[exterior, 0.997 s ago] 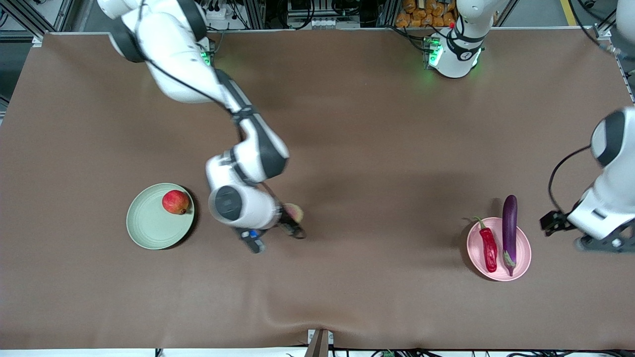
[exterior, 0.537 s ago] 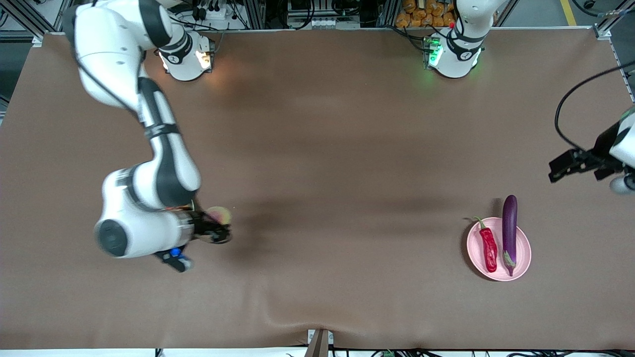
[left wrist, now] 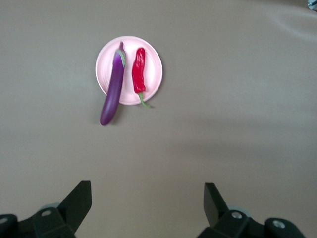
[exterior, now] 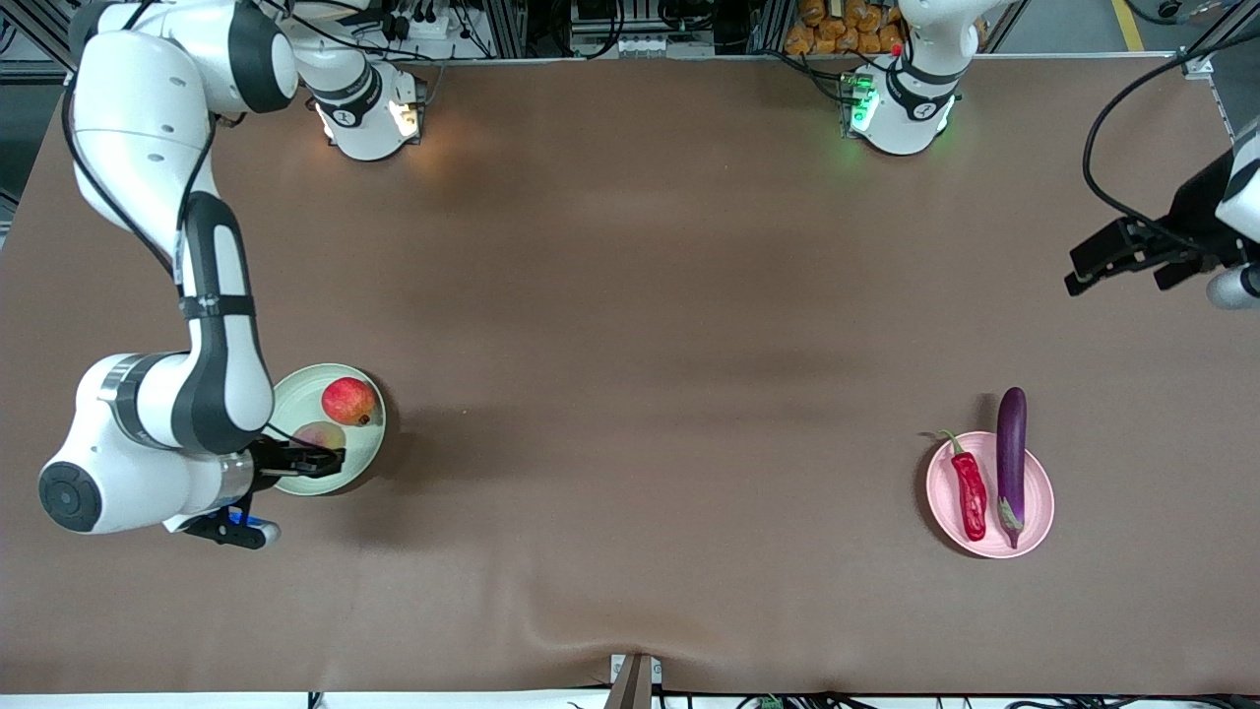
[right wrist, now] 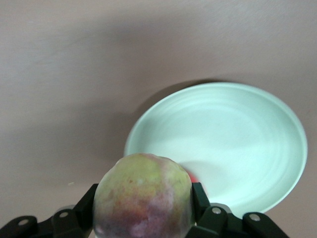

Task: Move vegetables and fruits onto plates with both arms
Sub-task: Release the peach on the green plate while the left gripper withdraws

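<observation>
My right gripper (exterior: 317, 459) is shut on the pink-and-yellow-green peach (exterior: 319, 435) and holds it over the pale green plate (exterior: 362, 445). The red pomegranate (exterior: 348, 401) lies on that plate, on the part nearer the robots' bases. In the right wrist view the peach (right wrist: 143, 198) fills the space between the fingers (right wrist: 200, 198), with the green plate (right wrist: 233, 144) below it. The purple eggplant (exterior: 1011, 455) and the red chili (exterior: 970, 489) lie on the pale pink plate (exterior: 1038, 500). My left gripper (exterior: 1102, 258) is open and empty, raised at the left arm's end of the table, and is still moving.
The left wrist view looks down on the pink plate (left wrist: 154, 64) with the eggplant (left wrist: 112, 91) and the chili (left wrist: 138, 72), past my open left gripper (left wrist: 147, 198). The eggplant's tip overhangs the plate's rim. The table is covered in brown cloth (exterior: 669, 345).
My right arm has swung the peach from the middle of the table to over the green plate. My left arm has drawn back from the pink plate upward and toward the robots' bases.
</observation>
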### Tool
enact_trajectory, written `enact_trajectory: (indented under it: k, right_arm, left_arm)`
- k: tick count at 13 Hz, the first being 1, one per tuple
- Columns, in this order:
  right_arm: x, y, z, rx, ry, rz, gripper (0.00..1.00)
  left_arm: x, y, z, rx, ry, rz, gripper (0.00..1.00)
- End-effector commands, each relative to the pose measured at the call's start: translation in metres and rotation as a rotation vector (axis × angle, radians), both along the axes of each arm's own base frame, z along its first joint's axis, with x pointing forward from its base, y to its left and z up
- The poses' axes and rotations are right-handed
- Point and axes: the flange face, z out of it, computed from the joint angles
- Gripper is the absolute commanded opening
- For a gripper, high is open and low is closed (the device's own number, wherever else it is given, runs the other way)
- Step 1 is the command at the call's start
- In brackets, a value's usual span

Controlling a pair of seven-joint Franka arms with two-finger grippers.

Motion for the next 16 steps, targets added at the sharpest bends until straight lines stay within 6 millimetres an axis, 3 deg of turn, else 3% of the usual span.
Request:
enact_trajectory:
  k: [1,3,5,6,7,8,10,13,16]
  right_arm:
    - [-0.017,-0.042,-0.027,0.054,-0.016,0.072,0.00]
    - [-0.024,-0.078,-0.043,0.143,-0.036,0.046,0.00]
    - [-0.037,-0.084,-0.073,0.187,-0.056,0.049,0.00]
    - [-0.040,-0.077,-0.079,0.186,-0.053,0.049,0.22]
    - [-0.040,-0.072,-0.079,0.189,-0.051,0.050,0.85]
    - [-0.040,-0.074,-0.079,0.191,-0.047,0.047,1.00]
    - [-0.036,-0.072,-0.066,0.208,-0.037,0.066,1.00]
    - [-0.021,-0.071,-0.020,0.230,-0.030,0.101,1.00]
    - [0.000,-0.080,0.050,0.200,-0.102,0.157,1.00]
  left_arm:
    - [-0.019,0.002,0.006,-0.010,0.038,0.030,1.00]
    - [-0.025,0.007,0.005,-0.005,0.059,0.038,1.00]
    - [-0.037,0.007,0.013,-0.005,0.046,0.038,1.00]
    - [-0.037,0.004,0.012,-0.002,0.047,0.034,1.00]
    - [-0.037,0.005,0.009,-0.004,0.053,0.035,1.00]
    - [-0.039,0.003,0.007,-0.004,0.059,0.032,1.00]
    - [-0.040,-0.008,0.007,-0.002,0.060,0.012,1.00]
    - [-0.043,-0.004,0.013,0.016,0.044,0.016,1.00]
    - [-0.056,0.003,0.013,0.023,-0.001,0.030,1.00]
